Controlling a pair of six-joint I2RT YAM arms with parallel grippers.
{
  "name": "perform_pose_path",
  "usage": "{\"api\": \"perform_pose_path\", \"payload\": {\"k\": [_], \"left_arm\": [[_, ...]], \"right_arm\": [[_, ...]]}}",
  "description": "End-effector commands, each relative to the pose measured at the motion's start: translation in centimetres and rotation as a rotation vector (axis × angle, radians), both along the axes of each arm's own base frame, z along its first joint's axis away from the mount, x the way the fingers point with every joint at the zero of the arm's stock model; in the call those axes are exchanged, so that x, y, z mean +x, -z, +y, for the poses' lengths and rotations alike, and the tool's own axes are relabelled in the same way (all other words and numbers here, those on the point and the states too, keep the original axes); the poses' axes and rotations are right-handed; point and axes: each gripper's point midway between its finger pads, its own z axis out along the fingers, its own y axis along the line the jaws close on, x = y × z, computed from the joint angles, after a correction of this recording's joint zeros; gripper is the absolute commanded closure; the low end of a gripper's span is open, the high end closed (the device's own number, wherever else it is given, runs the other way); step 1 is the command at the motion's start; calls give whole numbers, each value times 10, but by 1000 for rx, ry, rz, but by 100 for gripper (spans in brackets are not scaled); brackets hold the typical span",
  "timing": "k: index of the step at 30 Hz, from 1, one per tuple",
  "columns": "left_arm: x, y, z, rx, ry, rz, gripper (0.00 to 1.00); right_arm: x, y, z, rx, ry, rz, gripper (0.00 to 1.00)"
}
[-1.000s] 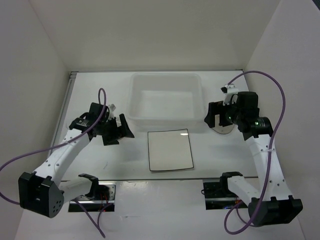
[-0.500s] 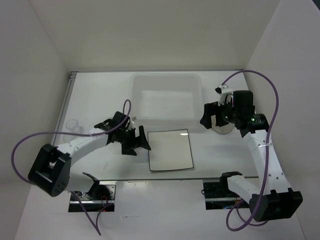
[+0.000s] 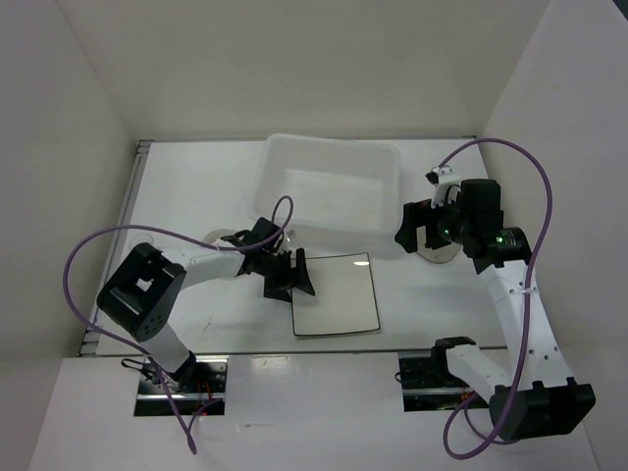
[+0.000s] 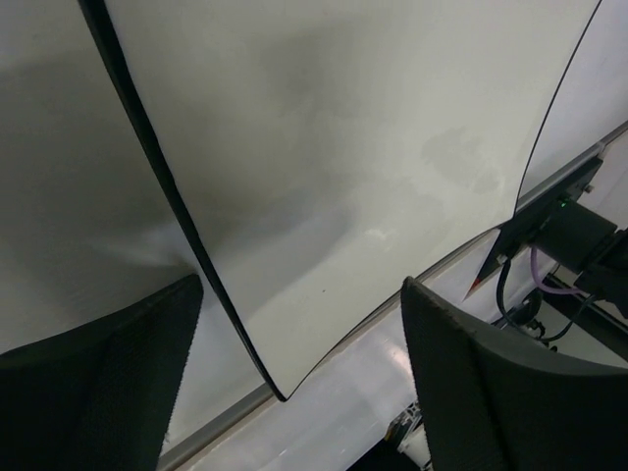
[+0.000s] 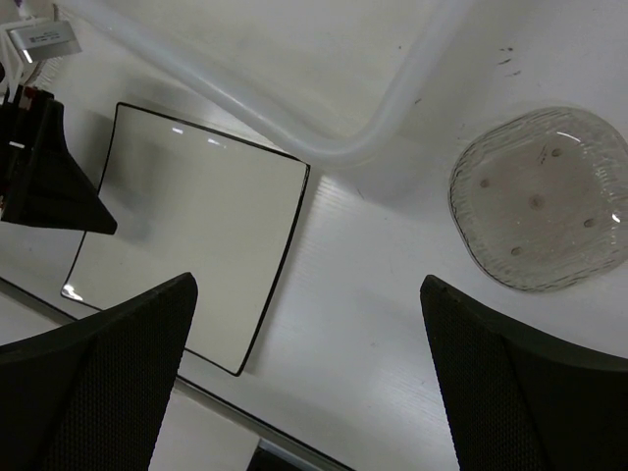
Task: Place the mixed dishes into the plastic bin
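The left end effector [image 3: 287,276] stands spread wide at the left edge of the square white plate [image 3: 336,294]. Its wrist view shows the plate's thin dark rim running between the two fingers. The right end effector [image 3: 416,228], also wide open and empty, hovers right of the plate. Only the right wrist view fully shows the round speckled dish [image 5: 538,201], greyish-translucent, on the desk [image 5: 373,285] right of the plate. The translucent plastic bin [image 3: 263,191] sits just behind the plate.
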Motion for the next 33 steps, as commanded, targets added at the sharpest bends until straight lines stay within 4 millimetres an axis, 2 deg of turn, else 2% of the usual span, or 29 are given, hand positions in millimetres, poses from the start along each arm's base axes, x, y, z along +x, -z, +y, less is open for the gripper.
{"api": "perform_pose_path", "payload": {"k": [1, 3, 6, 10, 12, 13, 14, 15, 16, 17, 18, 19, 20, 21, 22, 23, 25, 26, 28, 29, 30, 31, 32, 33], "left_arm": [[11, -3, -10, -21, 13, -55, 14], [11, -3, -10, -21, 13, -55, 23], [9, -1, -13, -21, 15, -48, 25], [8, -1, -14, -9, 19, -49, 23], [16, -17, -13, 5, 11, -92, 22], [21, -26, -12, 12, 16, -125, 22], [21, -42, -8, 20, 15, -149, 19], [35, -64, -9, 26, 8, -226, 18], [41, -78, -6, 30, -14, -254, 18], [41, -95, 2, 40, -18, -277, 16], [48, -106, 8, 57, -28, -314, 13], [61, -130, 13, 52, -66, -359, 11], [57, -139, 20, 79, -68, -366, 11], [66, -143, 32, 127, -103, -388, 11], [68, -159, 39, 145, -126, -401, 11], [72, -162, 46, 164, -141, -409, 11], [76, -164, 56, 186, -159, -406, 11], [76, -164, 56, 186, -160, -406, 13], [69, -143, 59, 201, -155, -341, 22], [68, -132, 62, 205, -166, -308, 41], [61, -110, 64, 226, -153, -259, 51], [58, -103, 65, 232, -158, -241, 60], [55, -93, 66, 243, -154, -223, 76], [53, -82, 69, 259, -156, -214, 82]], "right_arm": [[7, -3, -8, -10, 57, -33, 1], [12, -2, -15, -14, 114, -38, 1], [17, 2, -33, -30, 209, -33, 1], [28, 7, -24, -4, 136, -54, 1], [42, 5, -27, -3, 163, -80, 1], [55, -3, -31, -9, 192, -125, 1], [63, -8, -32, -13, 200, -141, 1], [73, -4, -32, -14, 200, -129, 1], [83, -14, -32, -11, 200, -155, 1], [90, -16, -30, -5, 192, -159, 15], [97, -4, -29, 4, 201, -114, 23], [102, 1, -26, 33, 213, -91, 33], [104, 9, -24, 47, 211, -61, 57], [108, 18, -19, 59, 191, -28, 64], [106, 21, -9, 98, 140, -7, 69], [101, 23, -3, 118, 113, 18, 83], [91, 39, 4, 136, 73, 70, 99], [88, 41, 5, 135, 61, 81, 100], [76, 51, 10, 154, 41, 126, 100], [68, 51, 16, 184, 21, 145, 100], [59, 60, 23, 203, 1, 187, 100], [54, 60, 26, 213, -11, 189, 100], [50, 64, 36, 224, -41, 199, 100], [52, 63, 36, 225, -43, 189, 100]]}}
